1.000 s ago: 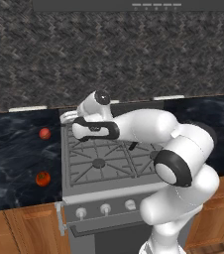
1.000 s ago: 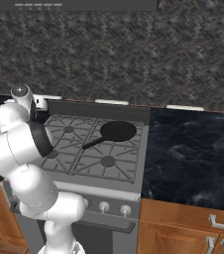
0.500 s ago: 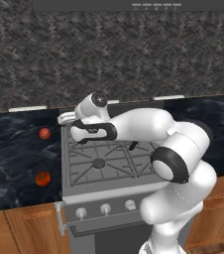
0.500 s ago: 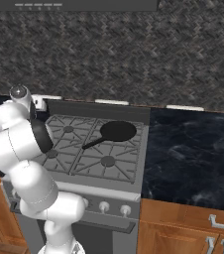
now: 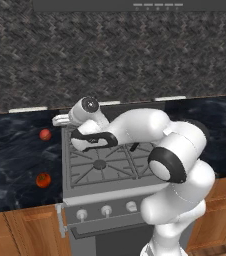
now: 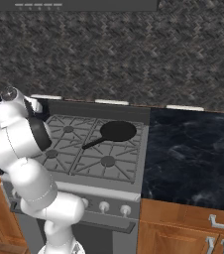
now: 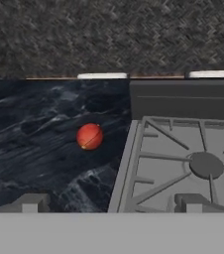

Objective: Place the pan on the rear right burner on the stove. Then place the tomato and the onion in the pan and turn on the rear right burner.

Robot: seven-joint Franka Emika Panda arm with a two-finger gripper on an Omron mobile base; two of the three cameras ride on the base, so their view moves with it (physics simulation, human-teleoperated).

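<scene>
A dark, white-veined marble-look counter (image 5: 10,160) runs along the wall on both sides of the range, under a rough grey-black stone backsplash (image 5: 110,55) and above warm wooden cabinet fronts (image 6: 183,228). In the left base view, two small balls lie on the counter left of the range: the plain pinkish-red onion (image 5: 45,134) at about ten o'clock from the front left burner, and the orange-red tomato with a dark stem spot (image 5: 43,180) nearer the front edge, at about eight o'clock, well apart from each other. In the hand view a red ball lies on the counter just beside the range's left edge. The grey steel stove with grey grates (image 6: 129,186) stands between the counter runs. The white two-finger gripper (image 5: 60,119) hangs over the stove's rear left corner, fingers spread wide with nothing between them. The small matte-black round skillet (image 6: 117,131) sits on the rear right burner (image 6: 134,130), its thin handle pointing toward seven o'clock.
</scene>
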